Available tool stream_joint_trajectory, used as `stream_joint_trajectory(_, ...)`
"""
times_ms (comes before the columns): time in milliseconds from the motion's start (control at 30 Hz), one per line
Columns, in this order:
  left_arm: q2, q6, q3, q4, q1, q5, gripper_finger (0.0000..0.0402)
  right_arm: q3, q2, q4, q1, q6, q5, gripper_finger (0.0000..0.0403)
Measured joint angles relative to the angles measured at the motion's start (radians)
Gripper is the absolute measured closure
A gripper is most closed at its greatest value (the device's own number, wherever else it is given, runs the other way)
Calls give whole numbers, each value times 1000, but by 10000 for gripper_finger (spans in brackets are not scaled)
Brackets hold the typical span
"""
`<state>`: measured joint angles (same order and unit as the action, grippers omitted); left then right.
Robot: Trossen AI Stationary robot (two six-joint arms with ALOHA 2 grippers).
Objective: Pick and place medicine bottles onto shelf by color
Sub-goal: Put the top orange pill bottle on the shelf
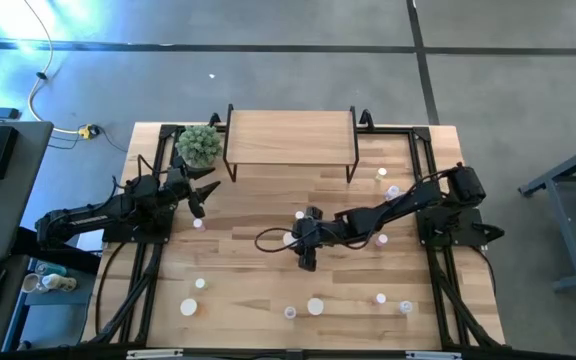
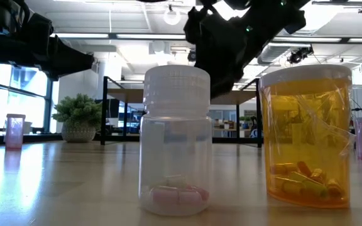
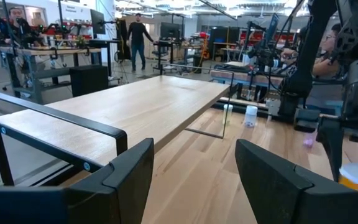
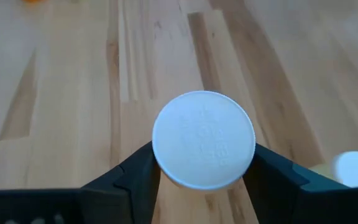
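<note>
My right gripper is at the table's middle, shut on a medicine bottle whose round white cap fills the space between its fingers; the cap hides the body and its colour. The shelf, a light wooden top on thin black legs, stands at the far edge. More medicine bottles stand upright on their bases about the table, such as one just right of the gripper and a pair near the shelf's right end. My left gripper waits open at the left, beside the shelf. My right gripper pinches the bottle's white cap at its two opposite sides between the two fingers. The fingers slant down at it from the table's right side. The cap faces up, so the bottle is upright. Whether its base is on the table I cannot tell.
A potted plant sits by the shelf's left end. Several bottles stand along the near edge, among them a whitish one and an orange one. Another white cap is close beside the right fingers. Black frame rails run down both table sides.
</note>
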<state>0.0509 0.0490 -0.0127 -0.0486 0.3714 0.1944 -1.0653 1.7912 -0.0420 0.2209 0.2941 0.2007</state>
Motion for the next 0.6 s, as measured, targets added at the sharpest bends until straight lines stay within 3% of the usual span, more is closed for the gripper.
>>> stream_joint_trajectory(300,0,0,0,0,0,0,186,0,-122,9,-72,-116,125,209)
stream_joint_trajectory(600,0,0,0,0,0,0,186,0,-318,4,-269,-255,176,209)
